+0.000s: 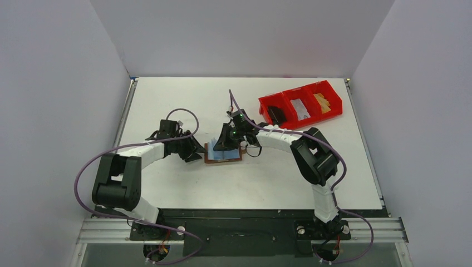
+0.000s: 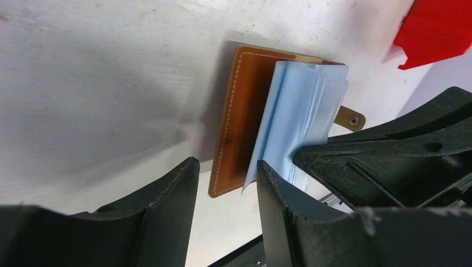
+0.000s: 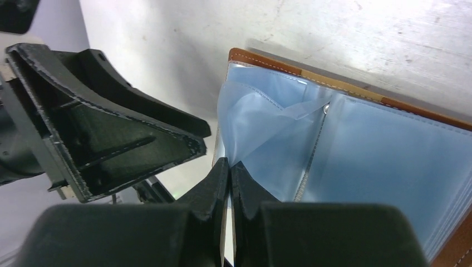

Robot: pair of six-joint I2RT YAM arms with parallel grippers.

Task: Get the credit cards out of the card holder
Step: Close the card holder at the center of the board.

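Top, left-wrist and right-wrist views of the rig as I operate it.

(a) The card holder (image 1: 224, 153) lies open on the white bench (image 1: 178, 105), about mid-bench and between the two arms. Its brown cover (image 2: 245, 105) lies on the surface, and its pale blue pocket leaves (image 2: 300, 105) stand fanned up from the spine. A small closing tab (image 2: 350, 118) with a metal snap sticks out past the leaves at the holder's 3 o'clock in the left-wrist view.

(b) The right pincer (image 3: 230, 167) meets the holder from 12 o'clock in the top view. Its fingers are pressed together, and they pinch the free edge of one raised blue leaf, which curls up toward the tips.

(c) The left pincer (image 1: 196, 154) sits at the holder's 9 o'clock in the top view, with its fingers (image 2: 167, 206) spread apart and nothing between them. In its own camera one finger sits just beside the lower corner of the fanned leaves. I cannot tell whether it touches them.

(d) I cannot tell whether any credit cards sit inside the translucent leaves.

(e) A red bin (image 1: 306, 119) with three compartments stands at 2 o'clock from the holder, well apart from it. It holds a dark item, a pale item and a tan item, one per compartment.
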